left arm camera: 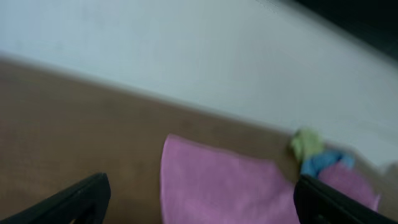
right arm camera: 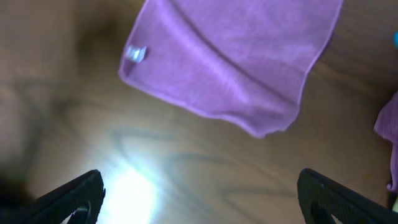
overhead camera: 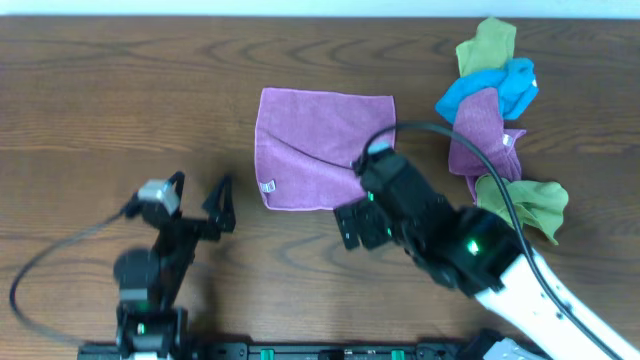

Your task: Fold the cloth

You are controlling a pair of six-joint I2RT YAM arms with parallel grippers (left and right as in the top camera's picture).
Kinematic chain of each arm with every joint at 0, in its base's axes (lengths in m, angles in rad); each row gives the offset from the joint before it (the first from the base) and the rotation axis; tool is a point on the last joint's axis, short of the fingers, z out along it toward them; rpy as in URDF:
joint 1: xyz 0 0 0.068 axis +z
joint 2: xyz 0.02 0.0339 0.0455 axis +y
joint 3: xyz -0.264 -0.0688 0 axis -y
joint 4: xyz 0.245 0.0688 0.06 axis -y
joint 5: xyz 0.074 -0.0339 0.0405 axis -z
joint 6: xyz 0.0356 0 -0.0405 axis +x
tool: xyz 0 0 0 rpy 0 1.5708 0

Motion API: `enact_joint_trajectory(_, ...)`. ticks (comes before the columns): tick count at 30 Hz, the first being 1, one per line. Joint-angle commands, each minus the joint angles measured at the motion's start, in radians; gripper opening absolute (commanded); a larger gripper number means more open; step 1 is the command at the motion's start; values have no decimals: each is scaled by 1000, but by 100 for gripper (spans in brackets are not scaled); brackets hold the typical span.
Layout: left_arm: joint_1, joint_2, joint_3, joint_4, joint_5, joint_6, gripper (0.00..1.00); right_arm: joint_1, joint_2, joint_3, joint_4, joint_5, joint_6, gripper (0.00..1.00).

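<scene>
Cloth: purple cloth is laid flat on the counter, upper centre (one diagonal crease is seen).
Left hand: released, fingers spread; lower left, apart from the cloth.
Right hand: released, nothing grasped; beside the cloth's lower right corner.
Spare cloths: heaped, upper right.

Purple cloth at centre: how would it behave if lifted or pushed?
Likely floppy: the purple cloth lies flat with a soft diagonal crease, so it should drape from a pinch. Thin, so probably light; pushed, it may bunch rather than slide.
</scene>
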Motion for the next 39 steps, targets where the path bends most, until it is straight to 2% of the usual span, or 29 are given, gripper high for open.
enact_joint_trajectory(1, -4, 232, 163, 14, 49, 85, 96, -80, 21, -1, 34, -55, -36, 99)
enact_joint_trajectory(6, -18, 737, 537, -73, 212, 171, 96, -206, 24, -1, 71, -105, -35, 99)
enact_joint_trajectory(8, -50, 880, 679, -169, 236, 209, 96, -240, 34, -1, 81, -105, -35, 98)
enact_joint_trajectory(10, -93, 993, 821, -297, 239, 269, 95, -269, 57, -1, 91, -106, -29, 93)
enact_joint_trajectory(15, -193, 1175, 1102, -555, 124, 406, 95, -315, 136, -1, 89, -118, 20, 90)
enact_joint_trajectory(19, -251, 1294, 1252, -662, -53, 487, 95, -334, 182, -1, 92, -135, 41, 89)
enact_joint_trajectory(23, -266, 1393, 1321, -672, -137, 492, 95, -342, 191, -1, 94, -134, 51, 85)
enact_joint_trajectory(25, -260, 1433, 1322, -632, -142, 488, 95, -347, 191, -1, 90, -131, 51, 79)
enact_joint_trajectory(28, -259, 1488, 1322, -603, -144, 484, 100, -355, 191, -1, 85, -127, 50, 77)
enact_joint_trajectory(31, -264, 1526, 1322, -623, -182, 468, 80, -361, 191, -1, 77, -128, 44, 73)
enact_joint_trajectory(32, -265, 1527, 1322, -627, -198, 456, 68, -361, 191, -1, 75, -128, 36, 73)
enact_joint_trajectory(33, -265, 1526, 1322, -630, -201, 442, 60, -361, 191, -1, 74, -128, 28, 72)
enact_joint_trajectory(36, -265, 1518, 1322, -632, -184, 362, 10, -362, 191, -1, 74, -128, -7, 70)
enact_joint_trajectory(37, -265, 1518, 1322, -636, -177, 342, 6, -362, 191, -1, 72, -128, -14, 69)
enact_joint_trajectory(39, -265, 1518, 1322, -637, -156, 280, 6, -363, 191, -1, 60, -128, -14, 68)
